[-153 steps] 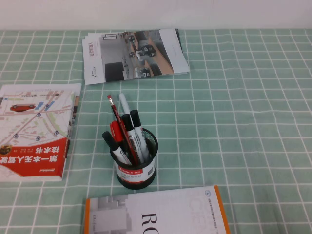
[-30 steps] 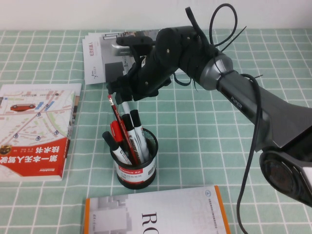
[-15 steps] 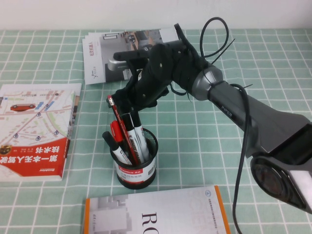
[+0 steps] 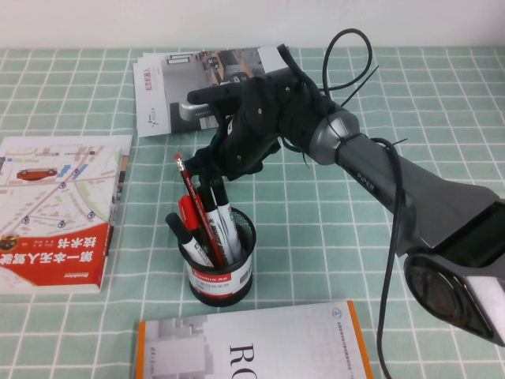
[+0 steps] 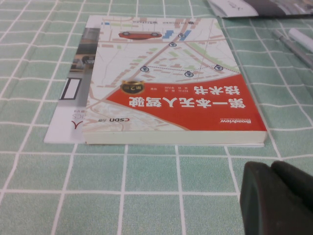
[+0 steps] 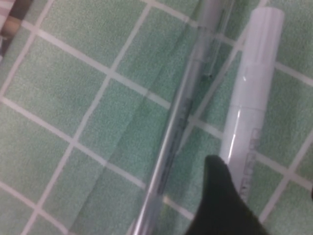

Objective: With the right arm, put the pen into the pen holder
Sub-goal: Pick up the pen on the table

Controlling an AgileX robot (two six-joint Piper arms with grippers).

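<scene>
The pen [image 6: 257,63], a thick white marker with a white cap, lies flat on the green checked cloth beside a thin clear pen [image 6: 188,107]. My right gripper [image 6: 264,176] is open and low over it, with one black finger [image 6: 220,196] against the barrel's side. In the high view the right gripper [image 4: 209,167] hangs just behind the pen holder [image 4: 221,276] and hides most of the pen. The black mesh holder contains black-capped markers, a red marker and a red pencil. My left gripper [image 5: 271,169] is shut and empty near the red book.
A red map book [image 4: 55,209] lies at the left and also shows in the left wrist view [image 5: 171,88]. Brochures [image 4: 213,87] lie at the back, under the right arm. An orange-edged book [image 4: 252,343] lies at the front edge.
The right arm, absent five seconds ago, has come in from the right. Over the last second its gripper has dropped behind the holder onto the lying pen.
</scene>
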